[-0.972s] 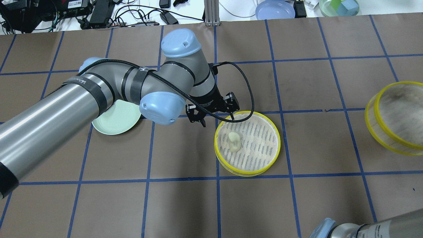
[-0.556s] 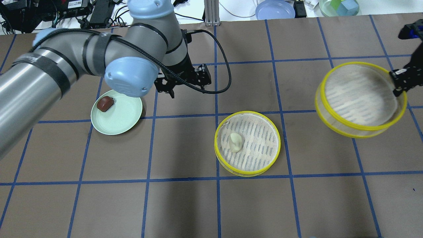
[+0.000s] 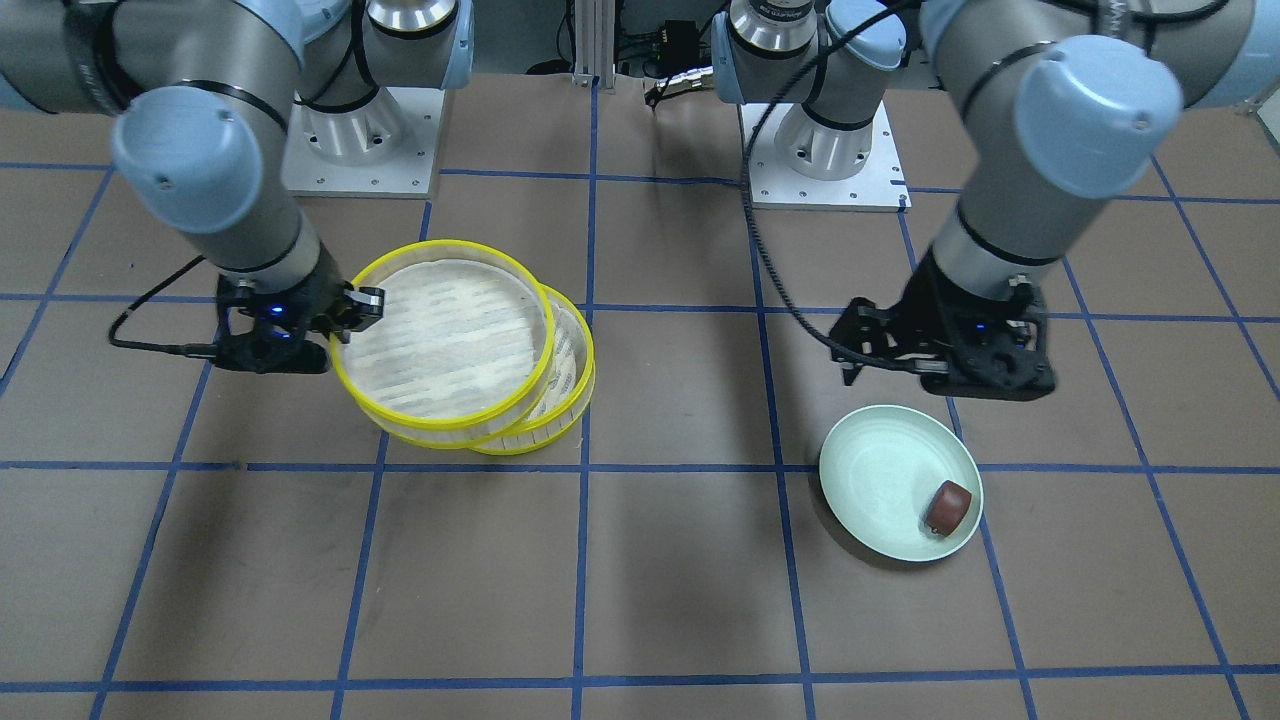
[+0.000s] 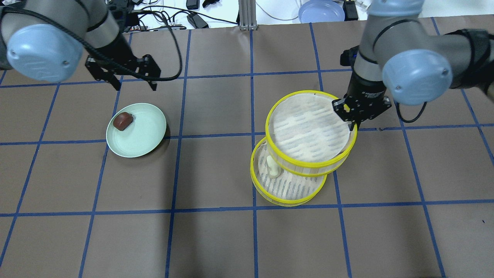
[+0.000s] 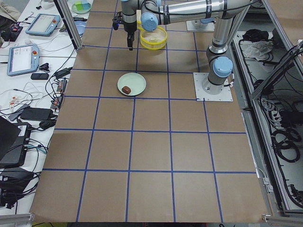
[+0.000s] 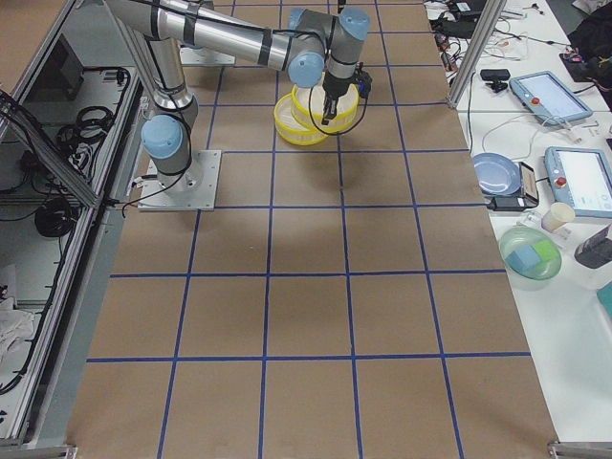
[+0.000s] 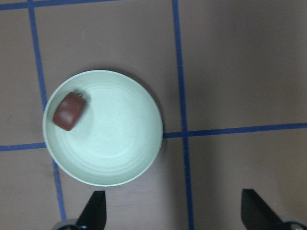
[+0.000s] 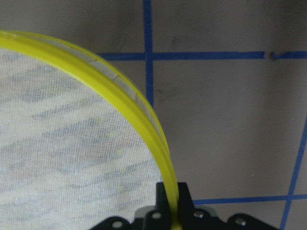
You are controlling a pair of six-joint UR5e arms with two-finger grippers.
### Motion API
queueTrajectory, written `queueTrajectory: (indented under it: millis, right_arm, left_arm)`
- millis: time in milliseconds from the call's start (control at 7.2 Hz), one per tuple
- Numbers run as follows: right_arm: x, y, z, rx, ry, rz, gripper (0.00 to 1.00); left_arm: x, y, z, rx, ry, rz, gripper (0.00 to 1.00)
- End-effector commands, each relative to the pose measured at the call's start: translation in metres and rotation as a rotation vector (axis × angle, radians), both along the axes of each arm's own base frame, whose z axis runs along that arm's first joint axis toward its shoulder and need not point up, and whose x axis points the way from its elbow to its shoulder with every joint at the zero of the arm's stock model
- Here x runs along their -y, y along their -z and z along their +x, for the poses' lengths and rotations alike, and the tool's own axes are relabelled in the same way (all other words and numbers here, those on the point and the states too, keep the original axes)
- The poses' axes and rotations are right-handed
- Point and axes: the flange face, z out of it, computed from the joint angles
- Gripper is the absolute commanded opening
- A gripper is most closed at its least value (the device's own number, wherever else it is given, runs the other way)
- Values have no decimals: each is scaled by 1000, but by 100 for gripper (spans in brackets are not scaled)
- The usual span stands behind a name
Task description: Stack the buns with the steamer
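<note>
Stacking looks like the step in hand. The right gripper (image 4: pixel 350 117) has its fingers (image 8: pixel 162 192) closed on the yellow rim of the upper steamer tray (image 4: pixel 308 129), one on either side of the wall, and holds it off the worktop (image 4: pixel 216 239). Pinching the edge leaves the tray's floor free and probably lets it come down flat. The upper tray hangs over the lower steamer tray (image 4: pixel 285 200) but not squarely, being offset toward the robot's right and the far side. That mismatch would have to be closed before the rims can meet. The cream bun (image 4: pixel 273 170) stands in the lower tray near its left side, just at the edge of the raised tray's wall, and it may be the one thing that wall could catch. The left gripper (image 4: pixel 135 85) hovers just beyond the far edge of the green plate (image 4: pixel 148 135), its fingers (image 7: pixel 95 213) spread wide with nothing between them, probably ready for the brown bun (image 4: pixel 122 121), which lies near the plate's rim. That arm is well apart from the trays, so the two arms do not crowd each other. A blue plate (image 4: pixel 321 11) and cables (image 4: pixel 154 19) lie past the worktop's far edge, well away.
</note>
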Motion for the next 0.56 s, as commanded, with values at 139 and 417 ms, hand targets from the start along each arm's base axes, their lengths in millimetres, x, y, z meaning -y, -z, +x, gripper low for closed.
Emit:
queueTrajectory:
  millis: [139, 417]
  right_arm:
    - [-29, 42, 21, 16, -108, -10, 0]
    - [-32, 50, 30, 13, -127, -30, 0]
  left_arm:
    - [11, 61, 99, -14, 79, 13, 100]
    - [22, 130, 105, 11, 222, -22, 100]
